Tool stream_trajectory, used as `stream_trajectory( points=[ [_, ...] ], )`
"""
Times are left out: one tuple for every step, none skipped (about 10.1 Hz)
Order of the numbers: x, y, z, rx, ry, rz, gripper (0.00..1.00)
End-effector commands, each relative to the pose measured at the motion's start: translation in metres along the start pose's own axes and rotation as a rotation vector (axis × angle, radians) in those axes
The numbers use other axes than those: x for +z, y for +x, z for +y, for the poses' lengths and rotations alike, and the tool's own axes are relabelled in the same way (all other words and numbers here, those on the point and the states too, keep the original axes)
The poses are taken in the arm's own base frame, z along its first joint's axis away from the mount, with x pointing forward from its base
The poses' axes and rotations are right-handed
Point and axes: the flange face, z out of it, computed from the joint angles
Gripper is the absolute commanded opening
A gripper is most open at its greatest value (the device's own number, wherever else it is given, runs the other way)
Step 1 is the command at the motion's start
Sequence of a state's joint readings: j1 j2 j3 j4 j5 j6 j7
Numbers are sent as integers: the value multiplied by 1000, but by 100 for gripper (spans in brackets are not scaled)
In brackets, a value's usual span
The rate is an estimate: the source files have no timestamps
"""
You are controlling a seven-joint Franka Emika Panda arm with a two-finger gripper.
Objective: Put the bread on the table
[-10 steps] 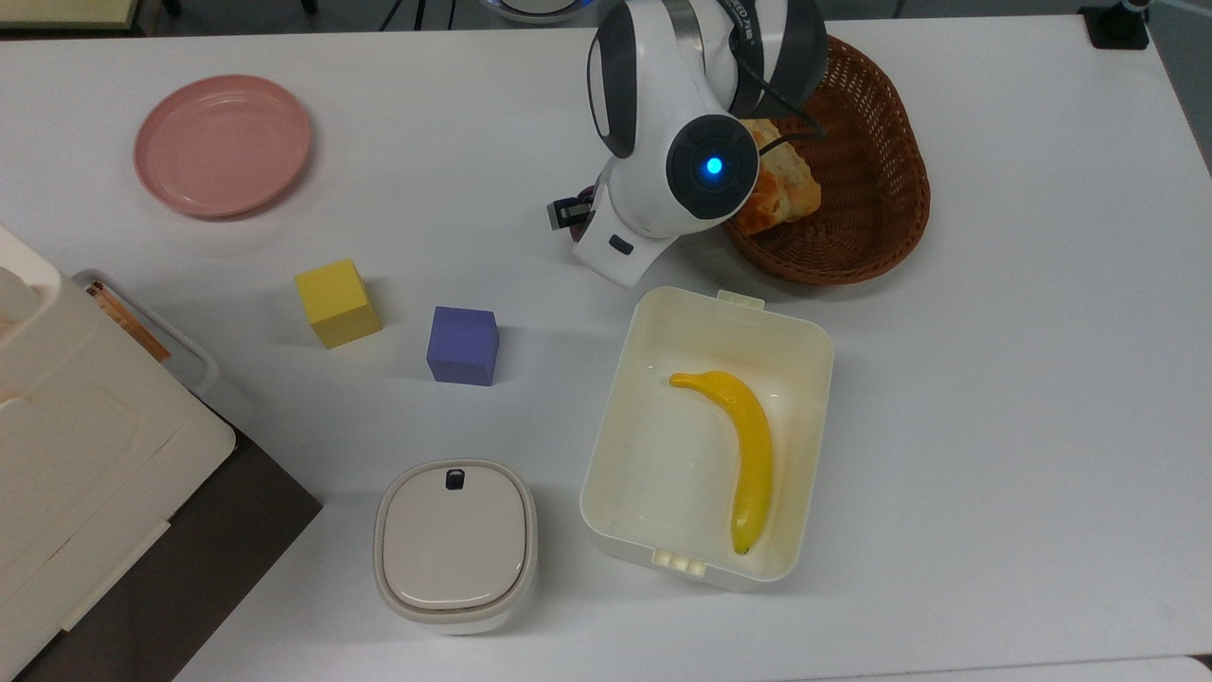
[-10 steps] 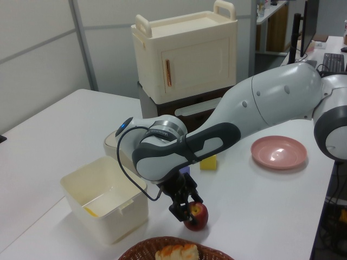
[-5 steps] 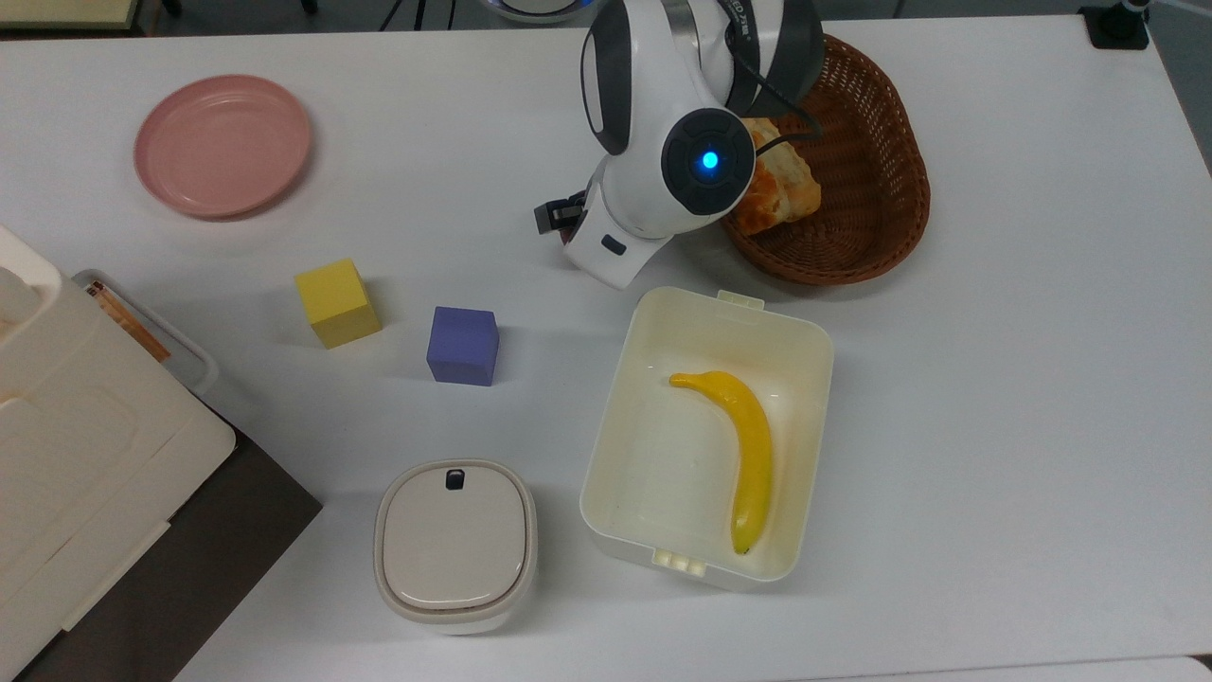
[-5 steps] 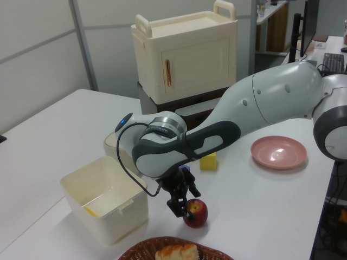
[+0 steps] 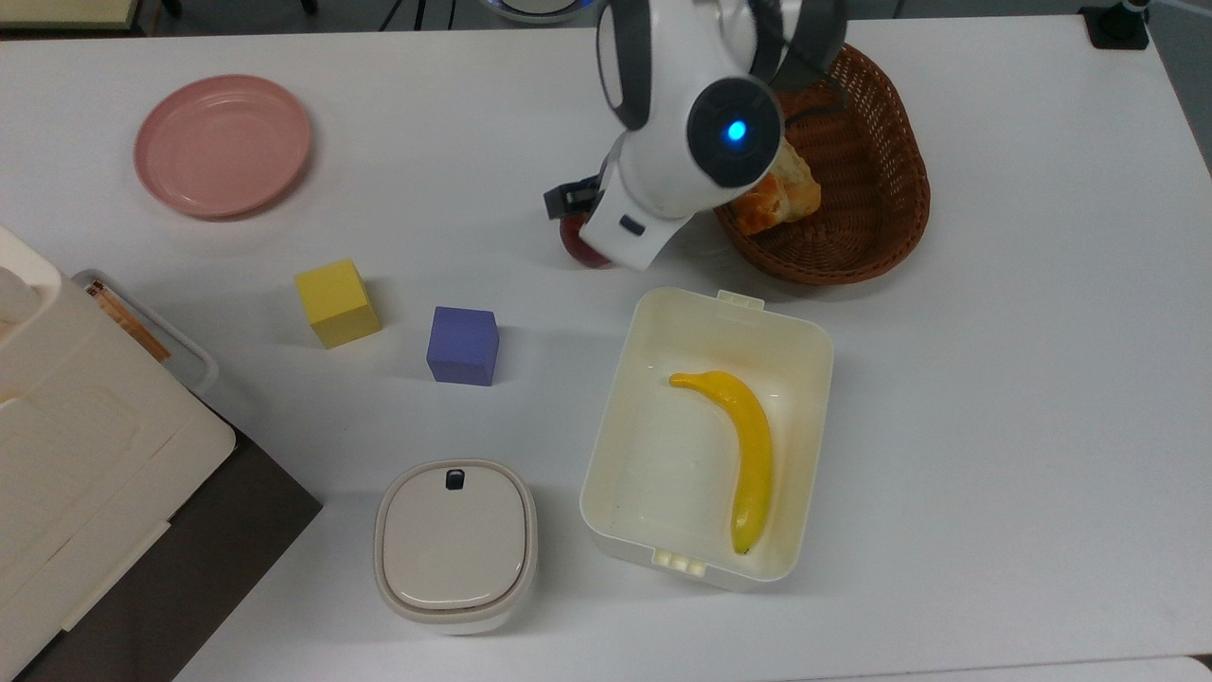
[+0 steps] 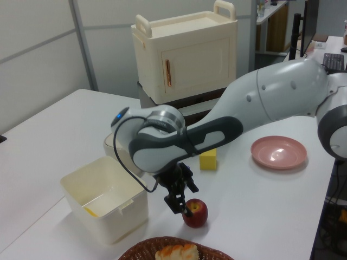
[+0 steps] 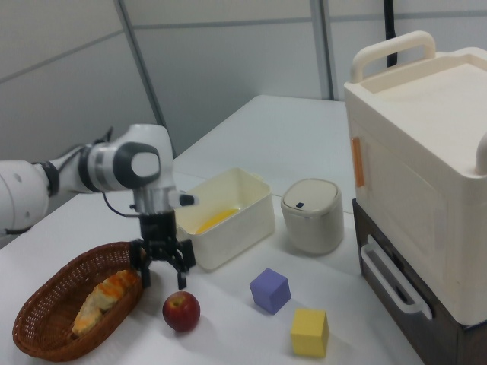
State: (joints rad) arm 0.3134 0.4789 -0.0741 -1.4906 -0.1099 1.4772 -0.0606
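In the right view, the bread [image 7: 99,302] lies in the basket [image 7: 46,334] at far left, long axis running from the basket's near end up toward the arm. To its right the gripper [image 7: 162,268] hangs empty with fingers spread, above the apple [image 7: 181,310] on the white bench [image 7: 228,334]. The coming reach looks to run back leftward over the basket rim.

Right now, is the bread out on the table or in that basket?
In the basket. The bread lies inside the brown wicker basket; the gripper hangs open above the apple.
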Motion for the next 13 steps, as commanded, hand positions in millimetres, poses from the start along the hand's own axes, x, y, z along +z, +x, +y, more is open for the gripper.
stream_trajectory(
  points=[
    [-46,-32,-39,-35,25,18,100],
    [-48,-33,-64,-71,42,20,100],
    [-46,-33,-97,-115,39,16,100],
    [-40,-33,-123,-143,29,1,100],
    [-32,-34,-143,-130,38,-15,100],
    [-20,-29,-164,-130,19,-38,99],
    [-5,-19,-171,-122,2,-59,69],
    [1,-15,-171,-119,1,-70,31],
    [1,-15,-170,-122,2,-70,0],
    [-4,-17,-167,-120,5,-69,0],
    [-9,-20,-167,-122,6,-61,0],
    [-22,-28,-166,-122,15,-39,0],
    [-43,-45,-164,-124,26,-5,0]
  ],
)
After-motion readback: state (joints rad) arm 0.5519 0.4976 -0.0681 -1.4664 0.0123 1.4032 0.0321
